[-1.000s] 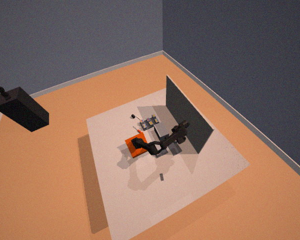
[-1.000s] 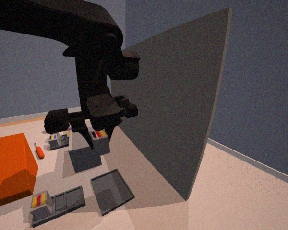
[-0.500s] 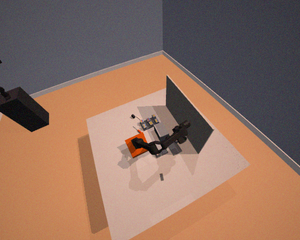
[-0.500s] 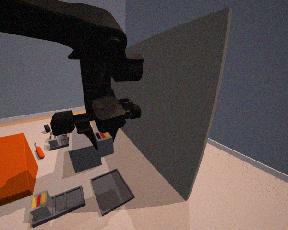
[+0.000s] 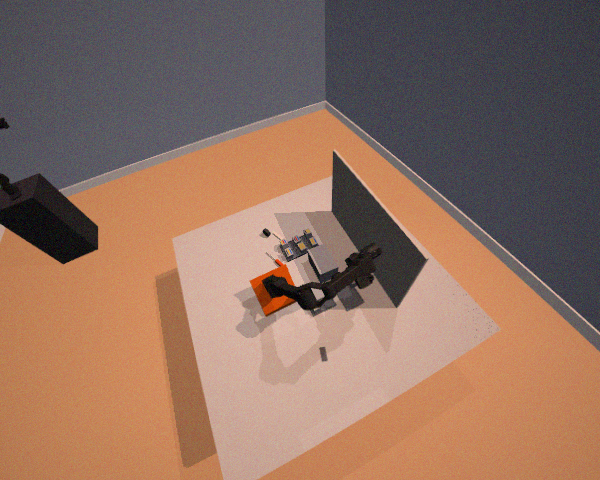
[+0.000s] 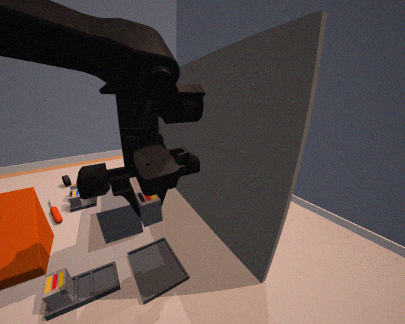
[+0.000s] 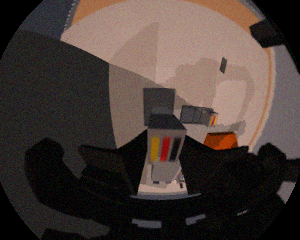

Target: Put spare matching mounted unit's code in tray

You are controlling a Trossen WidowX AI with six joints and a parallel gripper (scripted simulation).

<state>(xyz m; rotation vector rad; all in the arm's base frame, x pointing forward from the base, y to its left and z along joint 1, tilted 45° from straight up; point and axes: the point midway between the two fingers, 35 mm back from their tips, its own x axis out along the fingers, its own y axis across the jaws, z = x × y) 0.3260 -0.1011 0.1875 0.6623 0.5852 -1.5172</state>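
My gripper is shut on a grey block with black, red and yellow stripes on top. It holds the block in the air beside the dark-sided grey box. The shallow square grey tray is empty and lies nearer the front in the exterior view. Another grey block, striped yellow, red and yellow, stands at one end of a slotted rack. The held block is hidden in the top view. No printed code is readable.
A tall dark panel stands beside the arm. An orange box is on the other side. Racked striped blocks, a screwdriver and a small black round object lie farther back.
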